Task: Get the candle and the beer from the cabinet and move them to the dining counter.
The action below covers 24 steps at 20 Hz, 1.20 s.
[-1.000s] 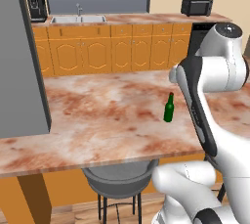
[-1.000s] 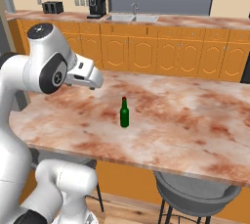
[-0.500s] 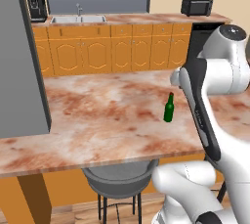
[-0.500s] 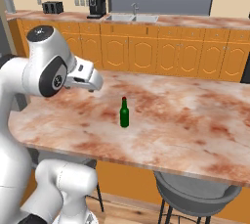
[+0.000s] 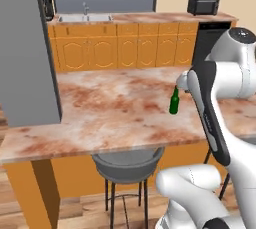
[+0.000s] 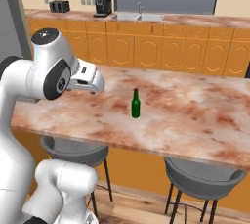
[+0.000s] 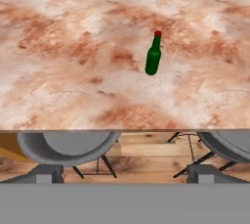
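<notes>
The beer (image 5: 174,102), a dark green bottle with a red cap, stands upright on the marbled dining counter (image 5: 110,108). It also shows in the right base view (image 6: 135,104) and in the hand view (image 7: 154,55). My gripper (image 6: 99,84) hovers short of the counter's near edge, left of the bottle and clear of it, open with nothing between its fingers. Seen from the left base, the gripper (image 5: 182,80) is just above and right of the bottle. The candle and the cabinet are out of view.
Grey round stools (image 5: 127,165) (image 6: 205,176) stand under the counter's near edge. Behind it runs a row of low orange cupboards (image 5: 125,48) with a steel sink (image 6: 136,16), a coffee machine (image 6: 102,4) and a toaster (image 6: 58,6). A tall grey panel (image 5: 27,48) blocks the left.
The arm's upper links have drifted slightly back and to the side. The bottle has stayed where it stands and the gripper has stayed open.
</notes>
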Tool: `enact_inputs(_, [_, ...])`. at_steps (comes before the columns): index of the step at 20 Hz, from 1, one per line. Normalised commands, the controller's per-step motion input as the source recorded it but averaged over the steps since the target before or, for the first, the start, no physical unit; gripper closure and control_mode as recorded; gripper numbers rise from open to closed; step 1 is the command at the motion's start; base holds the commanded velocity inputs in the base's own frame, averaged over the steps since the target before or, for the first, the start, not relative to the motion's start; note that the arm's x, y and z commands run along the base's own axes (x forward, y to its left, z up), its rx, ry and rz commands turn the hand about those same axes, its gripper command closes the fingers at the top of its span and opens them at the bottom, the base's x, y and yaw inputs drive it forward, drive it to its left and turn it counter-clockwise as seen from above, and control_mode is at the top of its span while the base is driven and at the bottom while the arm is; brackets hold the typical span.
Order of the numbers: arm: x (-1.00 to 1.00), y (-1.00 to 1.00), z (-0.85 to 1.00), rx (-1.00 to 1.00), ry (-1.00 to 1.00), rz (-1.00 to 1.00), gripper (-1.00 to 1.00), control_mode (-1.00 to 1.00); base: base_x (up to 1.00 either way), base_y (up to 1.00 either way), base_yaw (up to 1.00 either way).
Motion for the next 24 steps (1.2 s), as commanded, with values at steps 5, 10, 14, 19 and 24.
enact_inputs(5, [0.00,0.00,0.00,0.00,0.00,0.00,-1.00,1.00,-0.96,1.00,0.04])
enact_inputs(10, [0.00,0.00,0.00,0.00,0.00,0.00,-1.00,1.00,-0.31,1.00,-0.01])
enact_inputs(14, [0.00,0.00,0.00,0.00,0.00,0.00,-1.00,1.00,0.00,1.00,-0.03])
enact_inputs(19, [0.00,0.00,0.00,0.00,0.00,0.00,-1.00,1.00,0.00,1.00,-0.03])
enact_inputs(24, [0.00,0.00,0.00,0.00,0.00,0.00,-1.00,1.00,0.14,1.00,-0.01])
